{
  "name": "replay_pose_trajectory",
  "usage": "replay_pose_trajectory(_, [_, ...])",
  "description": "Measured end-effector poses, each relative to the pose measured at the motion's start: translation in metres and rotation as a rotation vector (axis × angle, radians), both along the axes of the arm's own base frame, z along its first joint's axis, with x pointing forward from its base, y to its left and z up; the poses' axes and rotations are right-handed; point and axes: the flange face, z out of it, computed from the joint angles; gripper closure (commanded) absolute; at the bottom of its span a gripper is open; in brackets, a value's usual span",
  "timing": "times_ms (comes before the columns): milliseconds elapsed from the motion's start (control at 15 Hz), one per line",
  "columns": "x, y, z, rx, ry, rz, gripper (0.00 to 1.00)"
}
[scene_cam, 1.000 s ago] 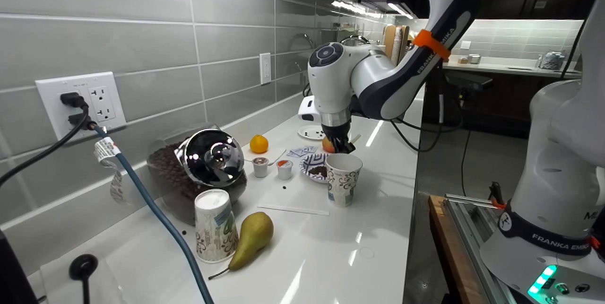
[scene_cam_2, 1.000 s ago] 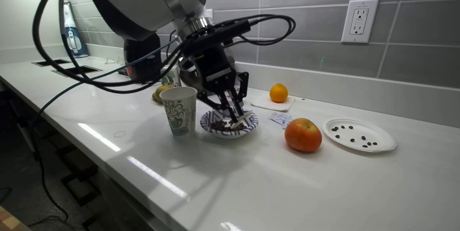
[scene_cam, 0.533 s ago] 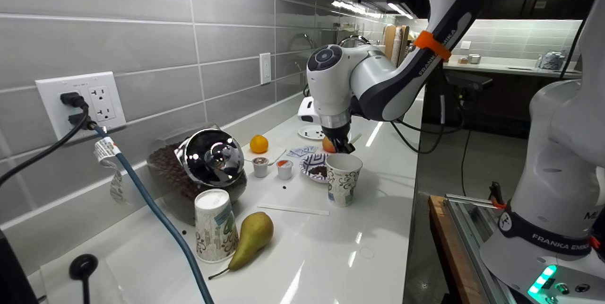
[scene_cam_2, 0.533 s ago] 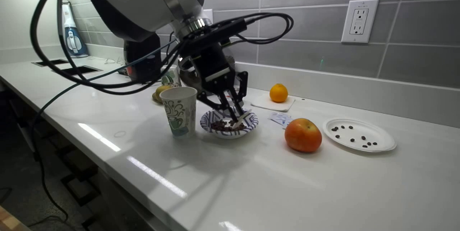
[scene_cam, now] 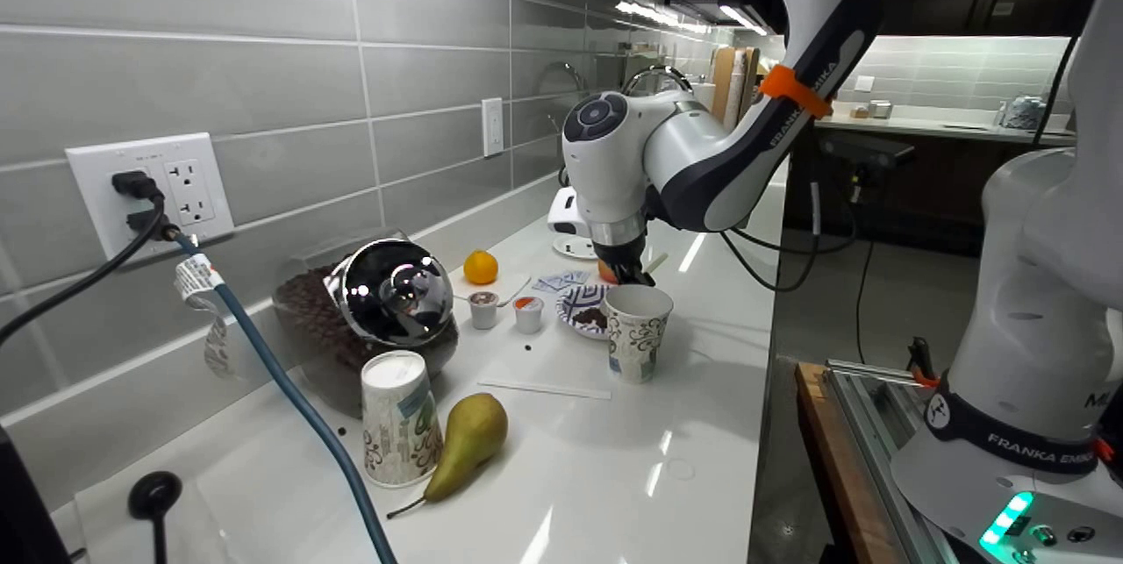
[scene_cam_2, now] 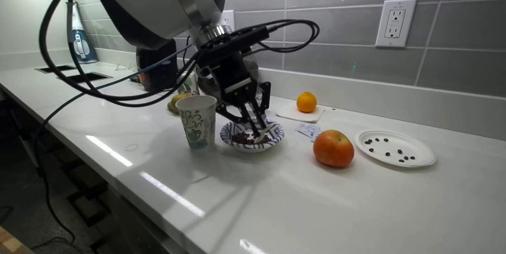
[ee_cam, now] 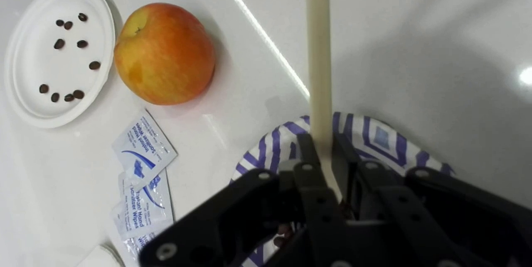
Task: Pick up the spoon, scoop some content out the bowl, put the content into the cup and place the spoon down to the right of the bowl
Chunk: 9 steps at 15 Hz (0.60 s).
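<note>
My gripper (scene_cam_2: pixel 259 130) is shut on the pale spoon (ee_cam: pixel 319 42), whose long handle sticks out past the fingers in the wrist view. In an exterior view the spoon's lower end reaches down, tilted, among the dark beans (scene_cam_2: pixel 242 139) in the purple-and-white patterned bowl (scene_cam_2: pixel 277 134). Whether any beans lie on it cannot be told. Fingers and linkage hide most of the bowl's inside in the wrist view. The patterned paper cup (scene_cam_2: pixel 197 121) stands upright right beside the bowl. In an exterior view the cup (scene_cam: pixel 633 340) partly covers the bowl (scene_cam: pixel 575 305).
A red-yellow apple (ee_cam: pixel 166 55), wipe packets (ee_cam: pixel 143 150) and a white plate (ee_cam: pixel 25 63) with several beans lie near the bowl. Also on the counter are an orange (scene_cam: pixel 480 267), a bean jar (scene_cam: pixel 307 310) with a shiny lid, an upturned cup (scene_cam: pixel 399 424) and a pear (scene_cam: pixel 469 446).
The arm and gripper have dipped slightly and shifted a little over the bowl, with the spoon still held. The bowl, the cup and the other objects have stayed in place.
</note>
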Motion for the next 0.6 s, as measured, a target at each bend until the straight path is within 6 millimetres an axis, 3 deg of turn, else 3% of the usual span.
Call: replay_pose_trajectory(600, [0.006, 0.012, -0.005, 0.000, 0.009, 0.029, 0.96])
